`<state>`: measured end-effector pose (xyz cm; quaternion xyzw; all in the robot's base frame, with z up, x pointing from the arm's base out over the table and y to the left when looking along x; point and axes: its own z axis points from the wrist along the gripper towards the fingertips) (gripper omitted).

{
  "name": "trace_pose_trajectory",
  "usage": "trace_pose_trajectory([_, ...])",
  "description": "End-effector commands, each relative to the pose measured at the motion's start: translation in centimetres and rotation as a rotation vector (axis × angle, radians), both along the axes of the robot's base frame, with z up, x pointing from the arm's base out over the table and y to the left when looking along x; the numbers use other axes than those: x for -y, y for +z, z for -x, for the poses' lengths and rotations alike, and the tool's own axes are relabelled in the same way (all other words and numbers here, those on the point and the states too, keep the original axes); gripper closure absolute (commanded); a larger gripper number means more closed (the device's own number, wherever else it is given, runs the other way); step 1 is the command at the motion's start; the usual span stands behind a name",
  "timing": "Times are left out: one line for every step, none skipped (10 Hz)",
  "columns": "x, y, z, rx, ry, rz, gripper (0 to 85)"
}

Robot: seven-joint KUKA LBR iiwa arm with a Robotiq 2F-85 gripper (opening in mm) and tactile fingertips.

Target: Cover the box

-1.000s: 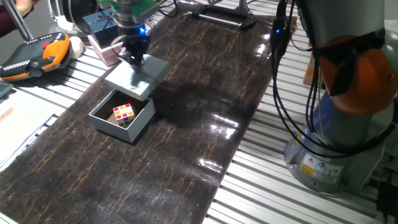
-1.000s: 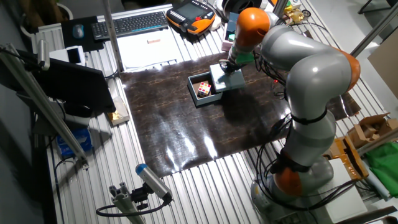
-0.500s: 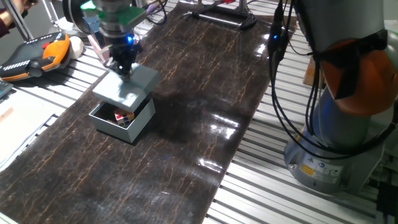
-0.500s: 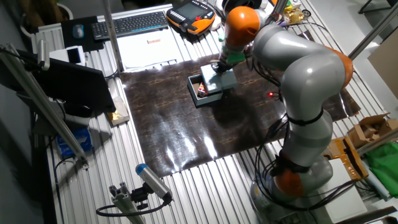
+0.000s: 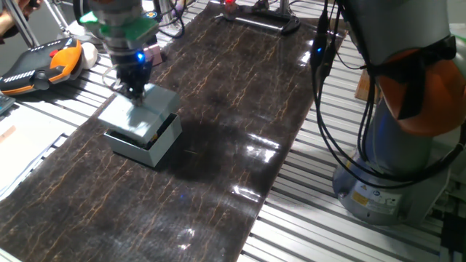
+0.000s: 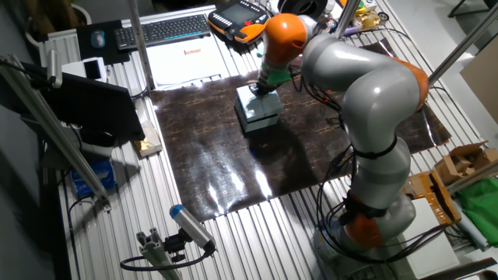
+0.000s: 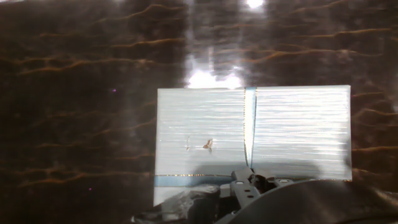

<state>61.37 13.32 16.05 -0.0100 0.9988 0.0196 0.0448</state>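
One box [image 5: 149, 140] sits at the left of the fixed view on the dark counter [image 5: 240, 109], with one pale lid [image 5: 138, 113] held over it, tilted. One gripper [image 5: 134, 91] has its jaws pinching the ribbon on top of the lid.

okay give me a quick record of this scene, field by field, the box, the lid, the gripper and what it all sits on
box: pale grey box on the dark mat
lid: pale flat lid over the box, far side raised, a gap showing, not seated
gripper: gripper shut on the ribbon on top of the lid
contents: hidden by the lid
nearby: orange and black handset off the mat
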Motion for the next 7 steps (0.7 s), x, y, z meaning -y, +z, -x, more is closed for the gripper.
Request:
trace_pose_trajectory([-0.2,-0.1,0.02,0.0,0.008,0.001,84.3])
trace_pose_trajectory([-0.5,-0.5,0.01,0.004,0.029,0.001,84.3])
trace_pose_trajectory([-0.6,-0.7,-0.16,0.002,0.045,-0.005,84.3])
trace_pose_trajectory([-0.4,-0.9,-0.34,0.002,0.058,0.001,84.3])
trace_pose_trajectory([-0.2,-1.2,-0.45,0.002,0.058,0.002,84.3])
trace_pose_trajectory([-0.1,-1.4,-0.46,0.002,0.057,0.004,84.3])
trace_pose_trajectory([0.1,-1.5,-0.44,0.004,0.051,0.003,84.3])
